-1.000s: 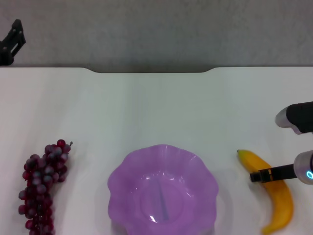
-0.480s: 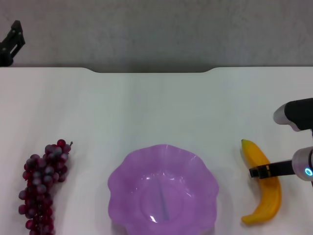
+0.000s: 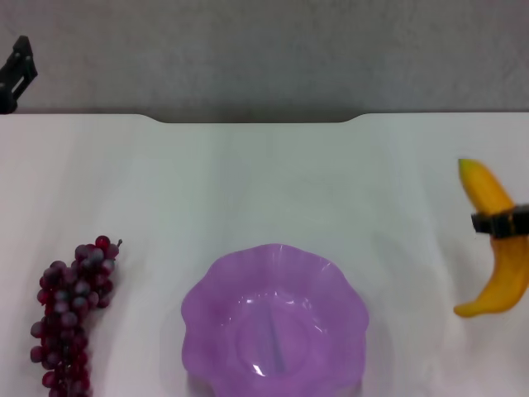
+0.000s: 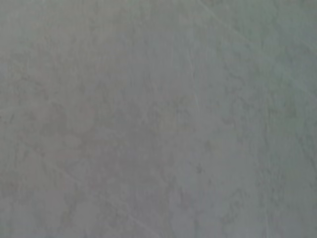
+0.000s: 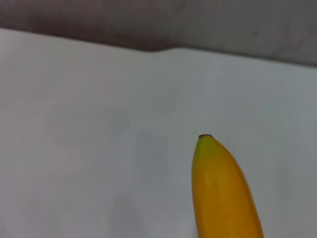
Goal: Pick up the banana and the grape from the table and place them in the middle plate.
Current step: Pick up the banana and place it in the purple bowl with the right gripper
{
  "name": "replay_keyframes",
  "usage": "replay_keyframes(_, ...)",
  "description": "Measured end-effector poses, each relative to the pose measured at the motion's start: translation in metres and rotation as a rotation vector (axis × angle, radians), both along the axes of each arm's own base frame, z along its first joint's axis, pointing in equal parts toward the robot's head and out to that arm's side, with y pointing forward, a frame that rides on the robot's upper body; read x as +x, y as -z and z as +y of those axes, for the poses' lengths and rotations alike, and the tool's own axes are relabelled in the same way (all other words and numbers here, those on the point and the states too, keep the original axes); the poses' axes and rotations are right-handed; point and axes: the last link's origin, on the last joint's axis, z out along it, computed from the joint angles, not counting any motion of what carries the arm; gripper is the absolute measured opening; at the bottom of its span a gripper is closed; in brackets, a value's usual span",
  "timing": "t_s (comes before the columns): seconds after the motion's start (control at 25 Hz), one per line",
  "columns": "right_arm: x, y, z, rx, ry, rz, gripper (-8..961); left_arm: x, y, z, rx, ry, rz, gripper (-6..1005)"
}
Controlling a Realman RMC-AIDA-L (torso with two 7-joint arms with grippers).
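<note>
The yellow banana [image 3: 489, 192] hangs in the air at the far right, above the white table [image 3: 264, 182], to the right of the purple plate [image 3: 198, 289]. My right gripper [image 3: 498, 222] is shut on the banana's middle; only a black finger shows across it, and the arm is out of view. The right wrist view shows the banana's greenish tip [image 5: 223, 193] over the table. The bunch of dark red grapes [image 3: 70, 318] lies on the table left of the plate. My left gripper [image 3: 16, 70] is parked beyond the table's far left edge. The plate holds nothing.
The table's notched far edge [image 3: 256, 121] runs across the back, with grey floor beyond it. The left wrist view shows only a grey surface [image 4: 158, 119].
The banana has left the table: my right gripper has lifted it up and to the right, so it hangs higher and nearer the right edge. The grapes, the plate and the left arm have not moved.
</note>
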Motion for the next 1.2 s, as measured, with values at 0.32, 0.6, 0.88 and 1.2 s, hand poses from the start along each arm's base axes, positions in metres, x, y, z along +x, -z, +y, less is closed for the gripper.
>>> replay_keyframes(0.32,-0.054,0.013,-0.003,-0.075,-0.175,-0.034,515,0.001,0.0,0.001,0.001,0.003,-0.001,725)
replay_keyframes(0.6,-0.098,0.067,-0.01,-0.257,-0.325,-0.044,520,0.004,0.0,0.002,0.001,0.011,-0.002,724)
replay_keyframes(0.88,-0.109,0.098,-0.015,-0.379,-0.36,-0.053,525,0.004,-0.001,0.002,0.004,0.014,-0.002,723)
replay_keyframes(1.2,-0.099,0.131,-0.008,-0.468,-0.331,-0.052,531,0.005,0.0,0.003,0.009,0.015,-0.012,721)
